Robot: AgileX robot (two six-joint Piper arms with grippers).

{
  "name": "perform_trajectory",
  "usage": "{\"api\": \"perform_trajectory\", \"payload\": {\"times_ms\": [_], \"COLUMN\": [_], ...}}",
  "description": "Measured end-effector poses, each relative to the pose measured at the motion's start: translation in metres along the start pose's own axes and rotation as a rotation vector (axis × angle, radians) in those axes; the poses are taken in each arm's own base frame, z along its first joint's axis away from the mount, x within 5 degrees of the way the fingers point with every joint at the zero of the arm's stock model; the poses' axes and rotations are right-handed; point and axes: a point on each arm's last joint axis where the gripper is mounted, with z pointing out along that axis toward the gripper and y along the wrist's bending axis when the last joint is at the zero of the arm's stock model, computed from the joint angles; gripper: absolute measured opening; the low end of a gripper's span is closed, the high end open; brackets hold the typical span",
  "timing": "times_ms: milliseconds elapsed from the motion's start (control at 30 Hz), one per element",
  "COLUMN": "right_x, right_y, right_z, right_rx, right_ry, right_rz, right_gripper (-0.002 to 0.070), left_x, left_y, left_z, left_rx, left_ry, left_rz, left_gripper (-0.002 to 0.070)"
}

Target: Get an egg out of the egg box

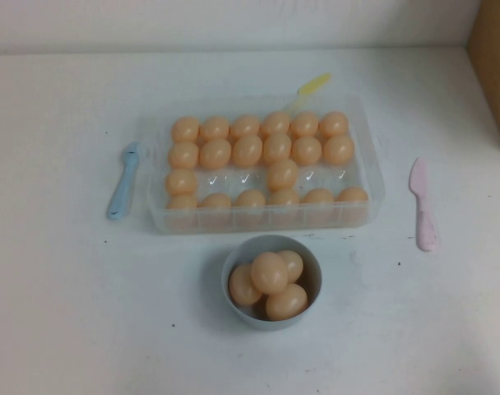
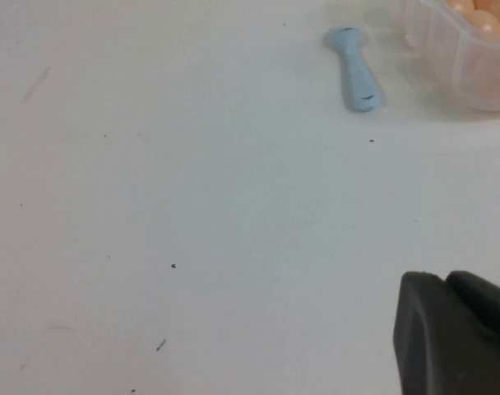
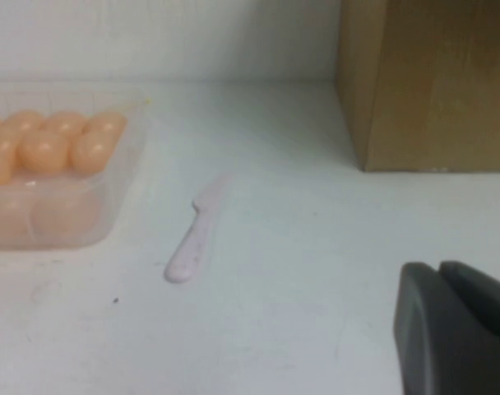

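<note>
The left arm is idling, the right arm is moving: left gripper and right gripper closed, empty; next, opening over the clear rectangular plastic egg box.

Left gripper, lower right of frame: matte black, blocky fingers with rounded edges. Right gripper, lower right of frame: same matte black, same blocky shape.

we see a white table under a clear egg box of pale orange eggs, a grey-blue bowl, a light blue utensil, a pink utensil, a yellow utensil, a brown cardboard box, and both claws, left and right, dark grey.
</note>
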Motion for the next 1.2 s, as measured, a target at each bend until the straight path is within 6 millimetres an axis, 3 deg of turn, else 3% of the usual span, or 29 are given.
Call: {"api": "perform_trajectory", "payload": {"times_ms": [567,1200], "right_x": [0.017,0.019], "right_y": [-0.005,-0.005], "right_z": [-0.002,-0.002], "right_rx": [0.082,0.079], "right_ry": [0.182,0.202], "right_rz": [0.007,-0.023], "right_gripper": [-0.0018,-0.0018], "left_x": [0.000,0.000], "left_y": [0.000,0.000], "left_z": [0.000,0.000], "left_rx": [0.000,0.000], "left_ry": [0.000,0.000], "left_rz": [0.000,0.000], "left_gripper": [-0.0004,-0.0004]}}
